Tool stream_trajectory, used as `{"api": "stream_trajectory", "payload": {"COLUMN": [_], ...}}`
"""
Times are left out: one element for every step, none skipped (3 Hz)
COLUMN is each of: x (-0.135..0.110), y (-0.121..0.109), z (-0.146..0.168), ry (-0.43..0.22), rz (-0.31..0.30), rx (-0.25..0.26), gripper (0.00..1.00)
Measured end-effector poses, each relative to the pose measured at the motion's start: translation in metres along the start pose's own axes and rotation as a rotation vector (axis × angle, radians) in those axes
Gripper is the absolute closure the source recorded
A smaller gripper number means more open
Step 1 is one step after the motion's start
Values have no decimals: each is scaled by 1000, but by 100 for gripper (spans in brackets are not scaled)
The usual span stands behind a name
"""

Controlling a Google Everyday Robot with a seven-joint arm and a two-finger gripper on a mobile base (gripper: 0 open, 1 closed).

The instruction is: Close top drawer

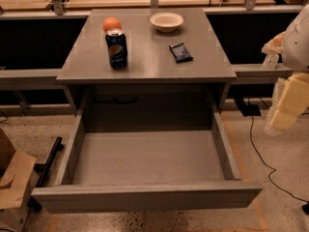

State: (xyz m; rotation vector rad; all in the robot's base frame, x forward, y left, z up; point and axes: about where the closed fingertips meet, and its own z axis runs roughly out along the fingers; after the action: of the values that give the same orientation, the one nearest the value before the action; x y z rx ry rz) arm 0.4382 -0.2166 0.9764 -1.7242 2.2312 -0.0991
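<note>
The top drawer [145, 197] is a wide matte grey drawer with a flat, handle-less front. It stands pulled far out from under the grey tabletop [149, 66], toward the camera. Its deep boxy inside [149, 158] holds nothing. My gripper [282, 117] hangs at the right edge of the view, cream-coloured, below the white arm body [297, 37]. It is to the right of the drawer's right side wall, above the floor, and apart from the drawer.
On the tabletop stand a blue Pepsi can [116, 49], an orange [112, 24], a white bowl [166, 21] and a dark snack packet [181, 52]. A cardboard box [14, 178] sits at the lower left. A black cable [260, 153] runs over the floor at the right.
</note>
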Motion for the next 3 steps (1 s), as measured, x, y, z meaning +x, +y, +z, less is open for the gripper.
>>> {"api": "stream_trajectory", "payload": {"x": [0,-1,6], "y": [0,-1,6], "z": [0,-2,0], "ry": [0,-3,-9], "rz": [0,-1,8], "rx": [0,9,1], "gripper": [0,15,38]}}
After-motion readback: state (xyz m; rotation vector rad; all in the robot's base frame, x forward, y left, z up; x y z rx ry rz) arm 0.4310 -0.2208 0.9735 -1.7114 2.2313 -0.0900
